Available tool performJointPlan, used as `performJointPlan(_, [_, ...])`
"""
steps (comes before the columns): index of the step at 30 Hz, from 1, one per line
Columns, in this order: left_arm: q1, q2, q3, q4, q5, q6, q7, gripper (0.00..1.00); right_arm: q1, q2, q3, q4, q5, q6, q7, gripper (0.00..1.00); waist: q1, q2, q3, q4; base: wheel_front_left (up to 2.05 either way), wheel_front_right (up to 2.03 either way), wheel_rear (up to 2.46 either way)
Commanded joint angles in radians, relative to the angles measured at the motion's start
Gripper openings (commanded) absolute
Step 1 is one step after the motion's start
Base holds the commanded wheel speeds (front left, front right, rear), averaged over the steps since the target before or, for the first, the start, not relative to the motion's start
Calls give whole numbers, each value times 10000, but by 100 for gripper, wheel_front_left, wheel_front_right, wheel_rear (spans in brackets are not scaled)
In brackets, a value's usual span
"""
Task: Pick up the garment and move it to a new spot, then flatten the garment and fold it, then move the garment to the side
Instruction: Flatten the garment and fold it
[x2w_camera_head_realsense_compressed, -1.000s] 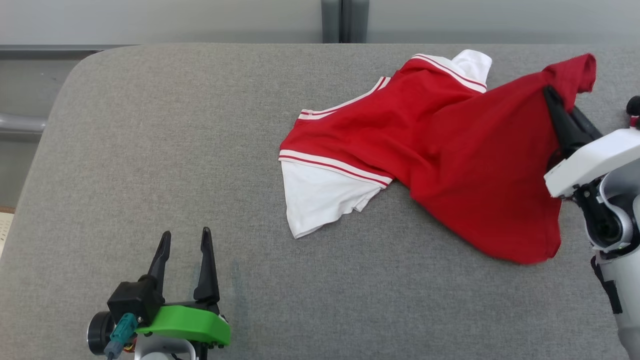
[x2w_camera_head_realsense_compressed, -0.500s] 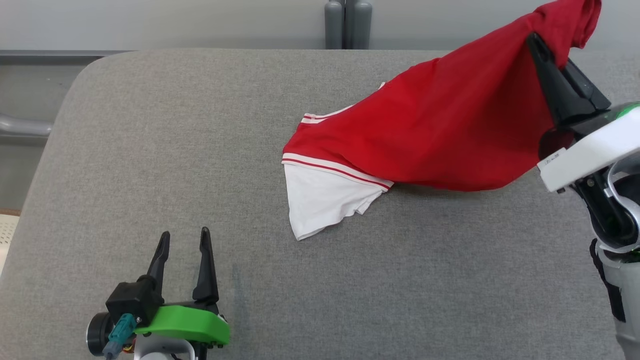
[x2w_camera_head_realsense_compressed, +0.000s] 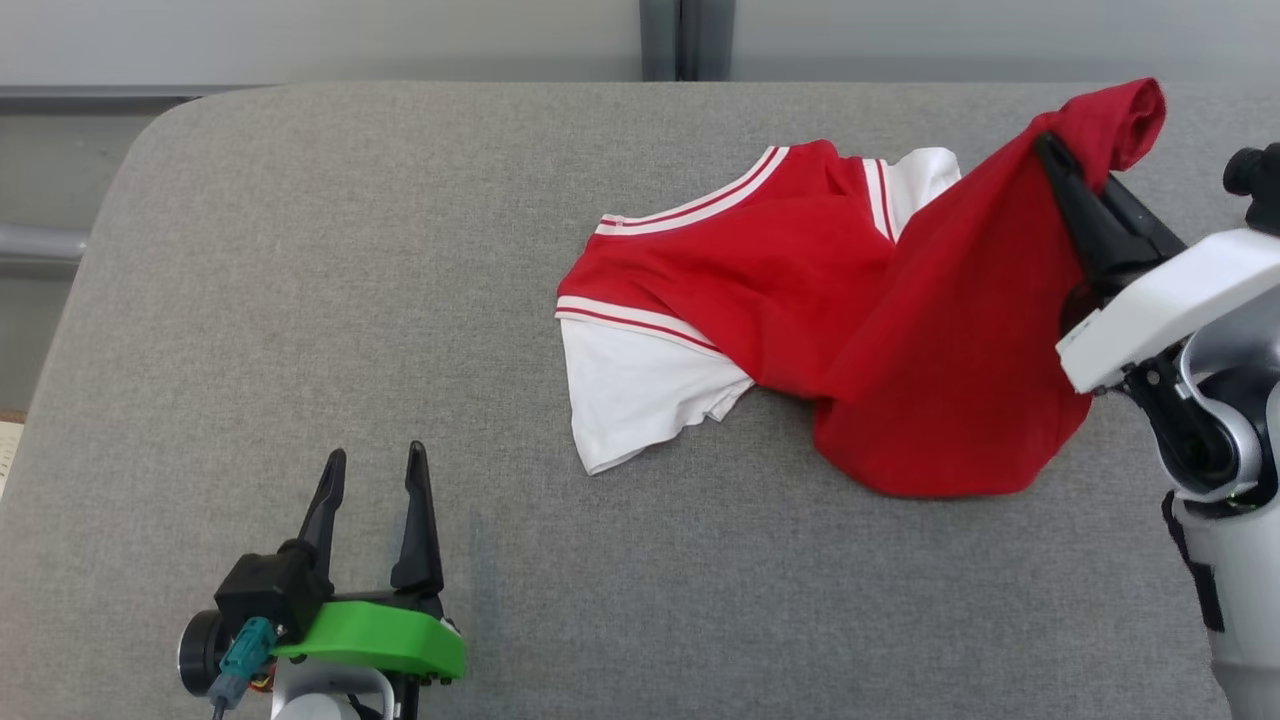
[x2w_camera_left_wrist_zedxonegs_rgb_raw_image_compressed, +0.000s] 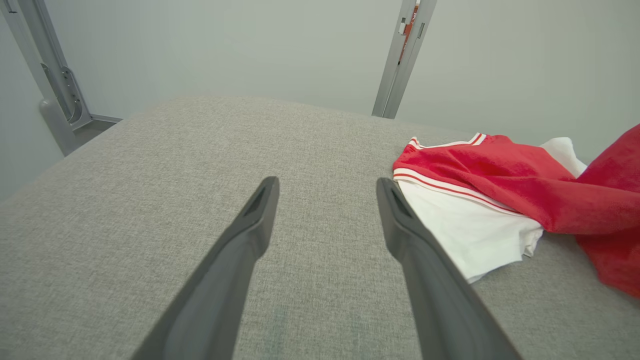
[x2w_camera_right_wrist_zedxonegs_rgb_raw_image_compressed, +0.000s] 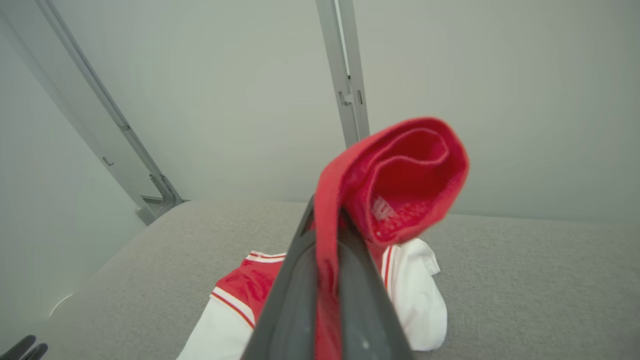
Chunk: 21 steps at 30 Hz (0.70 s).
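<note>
near left corner of the worktop (x2w_camera_head_realsense_compressed: 300, 250): left gripper (x2w_camera_head_realsense_compressed: 375, 452), idle, fingers (x2w_camera_head_realsense_compressed: 413, 530) spread wide with nothing between them, well apart from the cloth.

middle of the worktop, toward the far edge: garment (x2w_camera_head_realsense_compressed: 780, 280), a red top with white striped trim, partly lying flat. near sleeve (x2w_camera_head_realsense_compressed: 630, 400), white, fanned out toward the near edge, on the same patch of grey as a second ago. far sleeve (x2w_camera_head_realsense_compressed: 920, 175), also white, peeking out beside the collar stripes.

toward the right edge: red body rising off the worktop in a slack drape up to the right gripper (x2w_camera_head_realsense_compressed: 1050, 148). fingers there pressed together on a corner of the red hem, loose end curled over their tips.

just changed: half a second ago hauled high and taut, covering the collar. now lowered again, collar and far sleeve uncovered, red body sagging into a deep fold near the right edge.

judged from this: a lift and settle, perhaps a shake, not a carry. near sleeve unmoved on the worktop throughout, so no new spot reached yet. flattening and folding not begun. probably calls for a higher lift, or help from the idle left gripper, to get the whole top clear.
</note>
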<state>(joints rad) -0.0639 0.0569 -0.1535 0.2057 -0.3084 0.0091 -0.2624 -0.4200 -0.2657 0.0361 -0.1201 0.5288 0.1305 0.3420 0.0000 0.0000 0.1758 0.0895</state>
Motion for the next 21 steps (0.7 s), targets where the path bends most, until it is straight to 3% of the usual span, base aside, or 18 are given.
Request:
performJointPlan(1, [-205, 26, -6, 2, 40, -23, -29, 100, -368, -74, -196, 559, -156, 3, -166, 0, 0, 0, 309, 194, 0, 0, 0])
performJointPlan(13, [-962, -18, -260, 101, 192, -206, -29, 100, -3647, -1103, -1725, 7100, -1844, 3, -2147, 0, 0, 0, 1774, 1373, 0, 0, 0])
performJointPlan(21, [-1241, -38, -347, -2, 267, -256, -29, 100, -5797, -1399, -2567, 9751, -3894, 3, -3731, 0, 0, 0, 2520, 1765, 0, 0, 0])
